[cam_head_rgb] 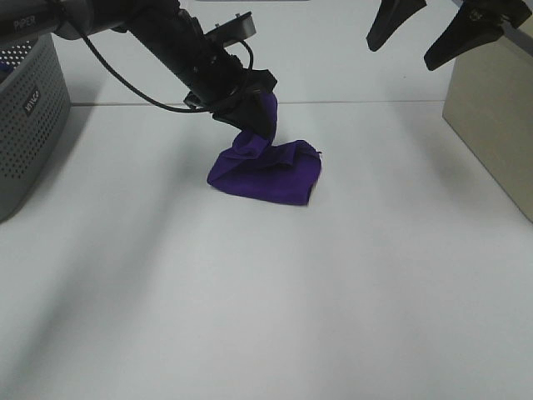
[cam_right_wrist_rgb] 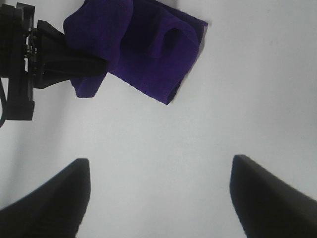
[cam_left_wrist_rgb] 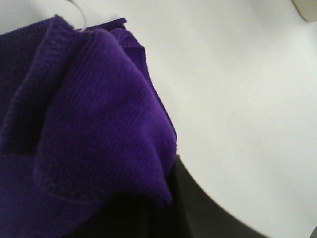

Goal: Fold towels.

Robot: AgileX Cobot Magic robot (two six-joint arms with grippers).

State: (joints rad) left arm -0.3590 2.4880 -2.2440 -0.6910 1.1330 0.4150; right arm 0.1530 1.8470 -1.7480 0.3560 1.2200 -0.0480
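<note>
We count one purple towel [cam_head_rgb: 271, 173], soft, ribbed and thinly hemmed, bunched mid-table on the white table [cam_head_rgb: 250, 317]. Our left gripper [cam_head_rgb: 250, 112] pinches a lifted corner of it. Farther right, our right gripper [cam_head_rgb: 433, 32] hangs wide open, empty. One perforated grey basket [cam_head_rgb: 29, 125] stands far left.

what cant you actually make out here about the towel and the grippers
- Left gripper fingertips: buried in the purple towel in the exterior high view; in the left wrist view cloth fills about the left half of the frame.
- Towel's fold layers: bunched, not countable in any view.
- Grey basket: cut off by the exterior view's left edge, contents not visible.
- Right gripper: open, but its arm is cut off by the top edge of the exterior view.
</note>
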